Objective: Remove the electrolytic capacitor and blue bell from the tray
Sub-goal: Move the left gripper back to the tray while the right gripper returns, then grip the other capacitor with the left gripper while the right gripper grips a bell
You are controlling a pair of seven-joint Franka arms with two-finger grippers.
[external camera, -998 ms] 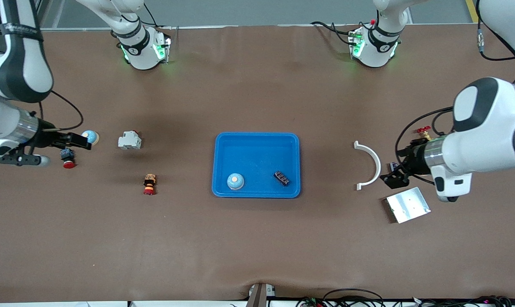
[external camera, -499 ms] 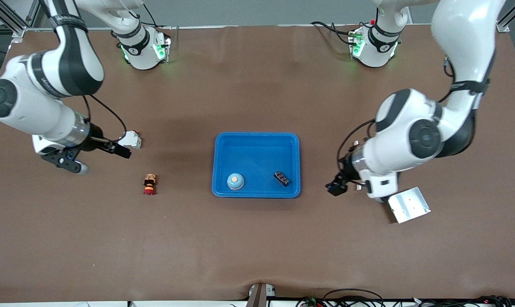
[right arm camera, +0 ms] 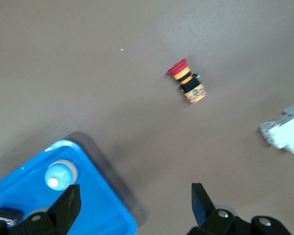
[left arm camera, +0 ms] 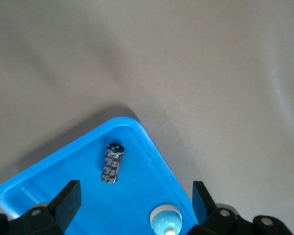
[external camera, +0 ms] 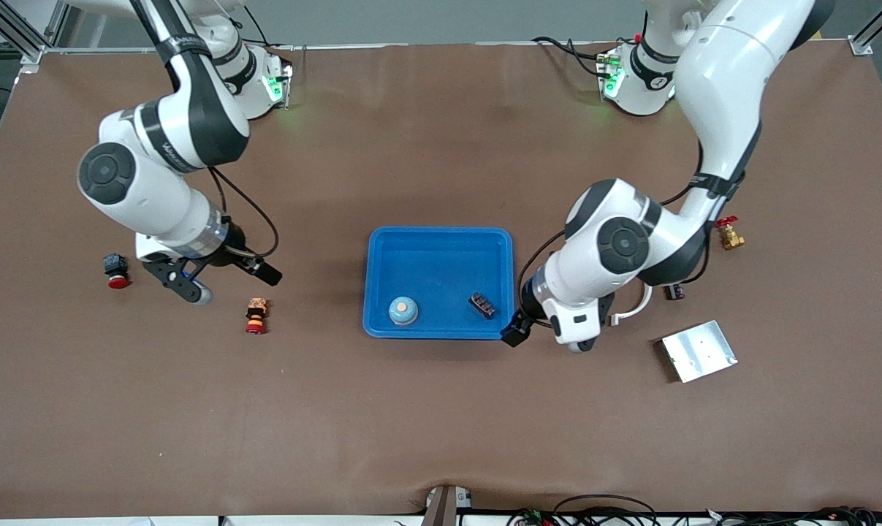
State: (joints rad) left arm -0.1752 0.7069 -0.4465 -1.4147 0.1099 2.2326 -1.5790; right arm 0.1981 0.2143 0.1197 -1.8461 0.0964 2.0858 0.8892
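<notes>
Brown mat covers the whole table, both arms reaching in toward the middle.

Left gripper (external camera: 514, 336) hangs high just outside the shallow bright-blue plastic tray (external camera: 441, 235), at the tray's corner nearest the front camera on the left arm's end. Fingers spread wide, nothing between them; left wrist view shows the two black pads (left arm camera: 68, 201) apart w/ tray floor in the gap. Closest task item to it: small dark ribbed block, the electrolytic capacitor (external camera: 482, 305), lying flat inside the tray near that same corner. From the gripper it sits inward, toward tray centre and a bit farther from the front camera. Its long axis runs diagonally to the tray walls, so jaws prob. need to straddle the short width.

Right gripper (external camera: 268, 274) hovers over bare mat, well apart from the tray, also wide open and empty. Just beside it on the mat: red-and-orange push button (external camera: 255, 315). Round blue bell w/ pale top knob (external camera: 403, 310) sits in the tray toward the right arm's end, near the wall closest to the front camera. So, by my read: left arm nearer the capacitor, right arm the natural one for the bell, though it has more ground to cover.
</notes>
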